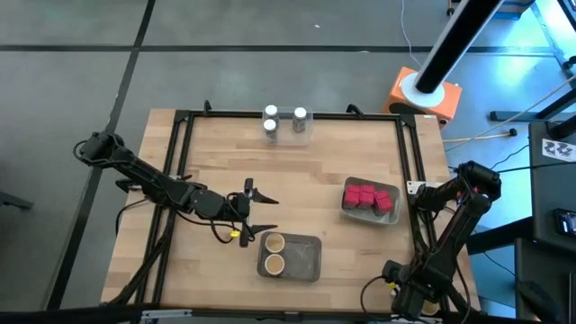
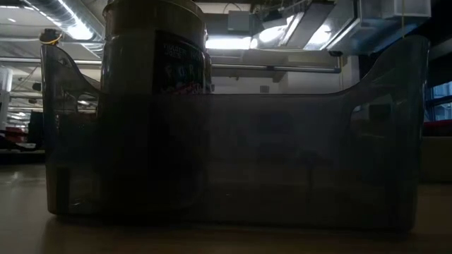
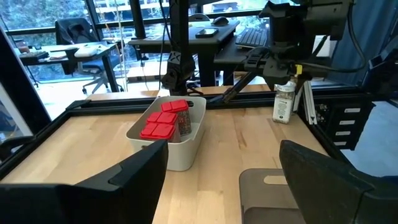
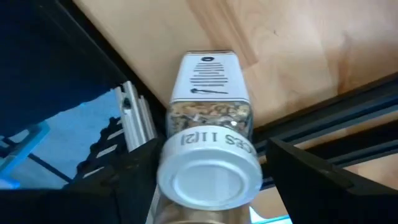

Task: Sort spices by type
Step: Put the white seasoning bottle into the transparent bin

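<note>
While the left claw (image 1: pixel 254 209) gapes over the wooden table (image 1: pixel 297 171), the right claw (image 4: pixel 205 177) is about to grip a white-capped jar (image 4: pixel 209 149).

a dark grey floor (image 1: pixel 72 81) with dark seam lines surrounds the light wooden table (image 1: pixel 297 171), which is edged by a black metal frame (image 1: pixel 288 114). in the left wrist view, desks (image 3: pixel 186 37) carry keyboards, an office chair (image 3: pixel 78 34) stands near large windows (image 3: pixel 37 25), and daylight comes through. in the low view, long ceiling lights (image 2: pixel 70 28) glow overhead.
</note>
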Controlling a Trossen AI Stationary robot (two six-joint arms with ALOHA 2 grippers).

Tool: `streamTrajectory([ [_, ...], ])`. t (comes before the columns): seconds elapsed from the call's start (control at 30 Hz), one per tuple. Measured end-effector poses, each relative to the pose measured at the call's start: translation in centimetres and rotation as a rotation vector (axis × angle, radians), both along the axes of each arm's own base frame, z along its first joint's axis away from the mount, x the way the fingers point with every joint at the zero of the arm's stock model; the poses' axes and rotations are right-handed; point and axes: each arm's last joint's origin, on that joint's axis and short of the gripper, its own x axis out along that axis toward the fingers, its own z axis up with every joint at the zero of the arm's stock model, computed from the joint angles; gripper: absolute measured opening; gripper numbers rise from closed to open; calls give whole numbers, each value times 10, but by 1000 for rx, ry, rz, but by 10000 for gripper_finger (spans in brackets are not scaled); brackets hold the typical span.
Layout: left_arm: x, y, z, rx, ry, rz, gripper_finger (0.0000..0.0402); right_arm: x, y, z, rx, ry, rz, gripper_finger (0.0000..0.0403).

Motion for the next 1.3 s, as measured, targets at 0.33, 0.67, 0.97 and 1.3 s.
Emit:
streamTrajectory([
  [0.33,0,0,0,11,1,-2,292,0,-1,0,-8,-32,36,207],
  [0.67,0,0,-1,15,6,-3,292,11,2,18,5,-135,96,207],
  [0.97,0,0,-2,-55,20,10,292,42,-20,63,-157,-334,179,207],
  [1.3,0,0,0,-61,-1,9,292,84,-65,103,-364,-496,312,207],
])
